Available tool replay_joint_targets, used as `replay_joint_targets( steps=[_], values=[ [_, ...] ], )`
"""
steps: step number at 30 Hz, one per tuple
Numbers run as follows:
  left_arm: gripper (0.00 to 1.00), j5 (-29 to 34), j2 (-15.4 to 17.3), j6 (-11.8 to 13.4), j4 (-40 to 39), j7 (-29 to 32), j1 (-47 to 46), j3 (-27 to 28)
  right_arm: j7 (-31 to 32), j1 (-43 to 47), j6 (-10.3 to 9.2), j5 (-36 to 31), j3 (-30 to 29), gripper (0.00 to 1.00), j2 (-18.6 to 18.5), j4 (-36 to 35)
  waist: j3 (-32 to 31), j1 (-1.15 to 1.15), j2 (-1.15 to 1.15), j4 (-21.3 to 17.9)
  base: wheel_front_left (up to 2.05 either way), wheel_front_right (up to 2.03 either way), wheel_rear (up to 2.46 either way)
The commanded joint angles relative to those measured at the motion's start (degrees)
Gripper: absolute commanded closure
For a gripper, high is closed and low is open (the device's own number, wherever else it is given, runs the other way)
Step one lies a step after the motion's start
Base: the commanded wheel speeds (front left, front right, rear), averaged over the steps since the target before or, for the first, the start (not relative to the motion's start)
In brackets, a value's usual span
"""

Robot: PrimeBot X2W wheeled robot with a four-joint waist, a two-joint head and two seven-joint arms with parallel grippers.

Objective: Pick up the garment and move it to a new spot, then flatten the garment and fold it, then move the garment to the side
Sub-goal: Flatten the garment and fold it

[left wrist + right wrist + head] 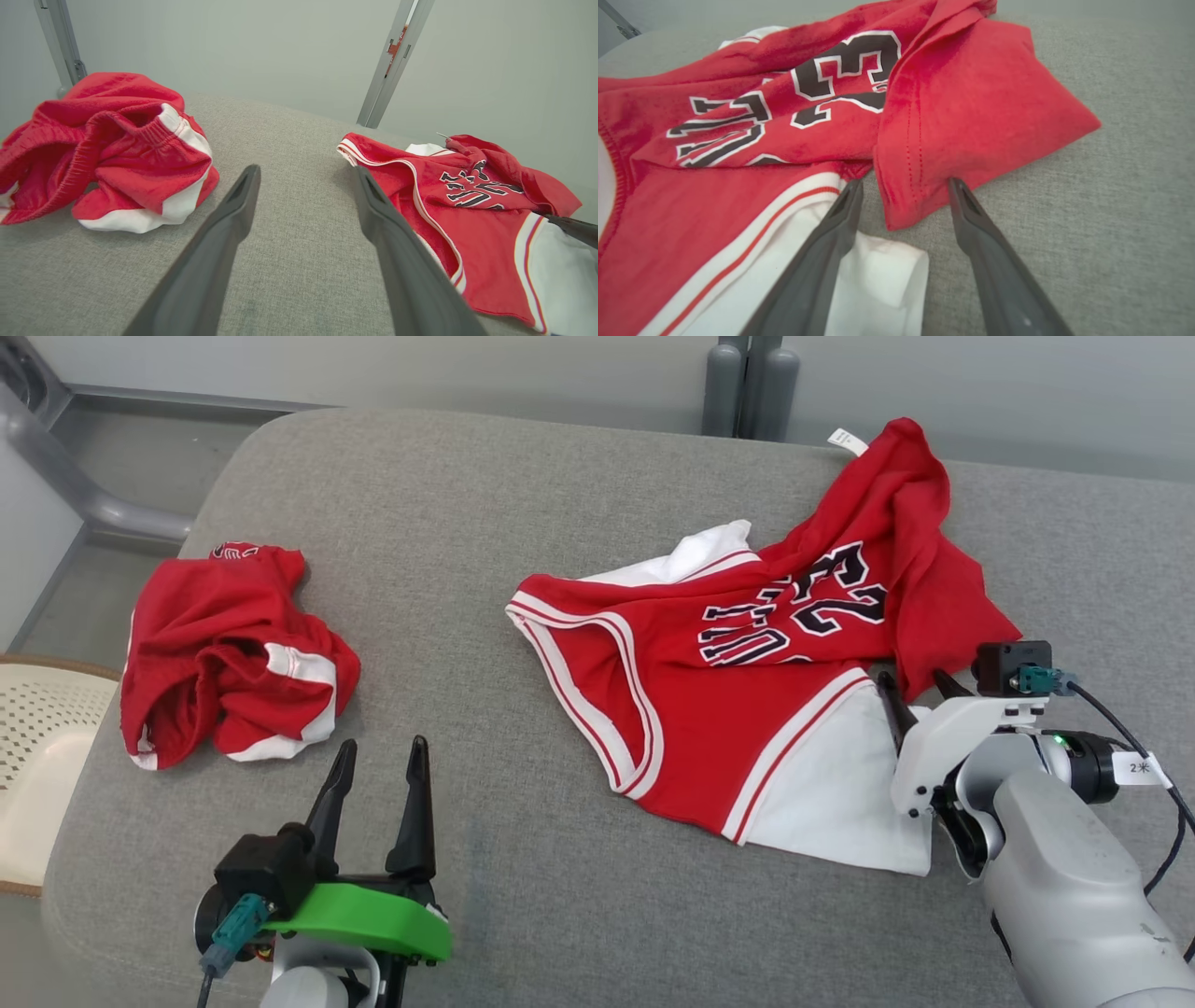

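Pick-up seemingly just starting: lower right, the spread right gripper straddles the crumpled red-and-white basketball jersey; left gripper hangs spread; folding remains.

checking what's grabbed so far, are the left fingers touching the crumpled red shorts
No, the left gripper has its fingers spread over bare grey cushion, with a gap to the crumpled red shorts.

Lab-like room, grey cushioned surface, bare wall, metal frame
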Motion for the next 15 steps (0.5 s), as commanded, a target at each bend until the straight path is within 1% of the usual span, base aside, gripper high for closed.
replay_joint_targets(
  steps=[1,2,3,6,9,12,15],
  values=[
    [0.00,-0.2,0.0,0.2,-0.1,0.0,-0.7,0.0,-0.7,-0.8,0.02,-1.1,-0.5,0.47,-0.3,1.1,0.8,0.00,0.00,0.8,0.00,0.00,0.00],
    [0.00,-0.2,0.0,0.2,-0.2,0.0,-0.7,0.1,-1.1,-1.3,0.02,-1.7,-0.9,0.71,-0.2,2.0,0.9,0.00,0.00,0.9,0.00,0.00,0.00],
    [0.00,-0.3,0.0,0.3,-0.2,0.0,-0.7,0.1,-1.4,-1.6,0.02,-2.2,-1.2,1.00,0.0,2.6,0.9,0.00,0.00,0.9,0.00,0.00,0.00],
    [0.00,-0.2,0.0,0.5,-0.2,0.0,-0.4,0.5,-3.2,-2.7,0.02,-3.5,-2.1,1.00,0.0,3.9,0.9,0.00,0.00,0.3,0.00,0.00,0.00],
    [0.00,0.0,0.0,0.5,0.0,0.0,0.0,0.8,-4.4,-3.2,0.02,-3.3,-3.1,1.00,0.3,4.0,0.4,0.00,0.00,-0.7,0.00,0.00,0.00],
    [0.00,0.3,0.0,0.5,0.1,0.0,0.5,1.0,-4.5,-3.7,0.02,-1.8,-3.8,1.00,-0.3,2.5,-0.3,0.00,0.00,-2.4,0.00,0.00,0.00],
    [0.00,0.5,0.0,0.3,0.2,0.0,0.9,1.2,-3.1,-3.4,0.02,0.8,-4.0,1.00,-1.5,-0.3,-0.9,0.00,0.00,-4.3,0.00,0.00,0.00]
  ],
)
